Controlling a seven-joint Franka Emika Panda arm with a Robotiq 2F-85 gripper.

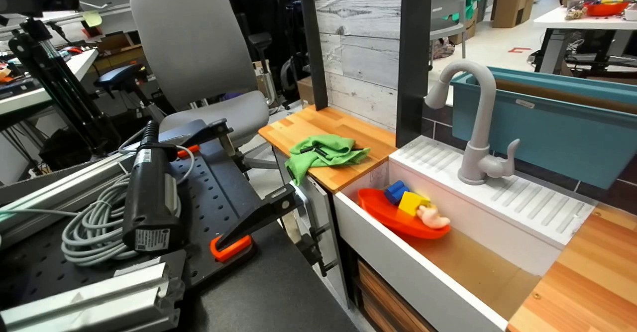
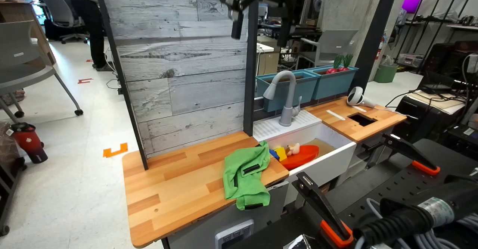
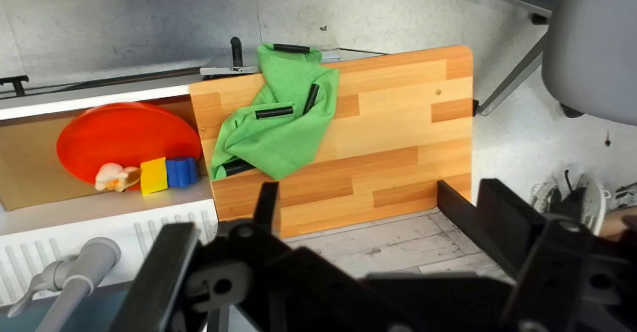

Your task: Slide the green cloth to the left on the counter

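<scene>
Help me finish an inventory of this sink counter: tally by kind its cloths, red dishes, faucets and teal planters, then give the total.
Green cloth: 1
Red dish: 1
Faucet: 1
Teal planters: 2
Total: 5

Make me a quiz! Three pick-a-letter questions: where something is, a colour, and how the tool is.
1. Where does the green cloth lie?
A. On the floor
B. On the wooden counter
C. On a chair

2. What colour is the dish in the sink?
A. Blue
B. Purple
C. Red

3. How is the tool?
A. Open
B. Shut, empty
C. Shut on the cloth

1 B: it lies on the wood, one end over the edge.
2 C: it looks red in every view.
3 A: its jaws stand apart, nothing between them.
</scene>
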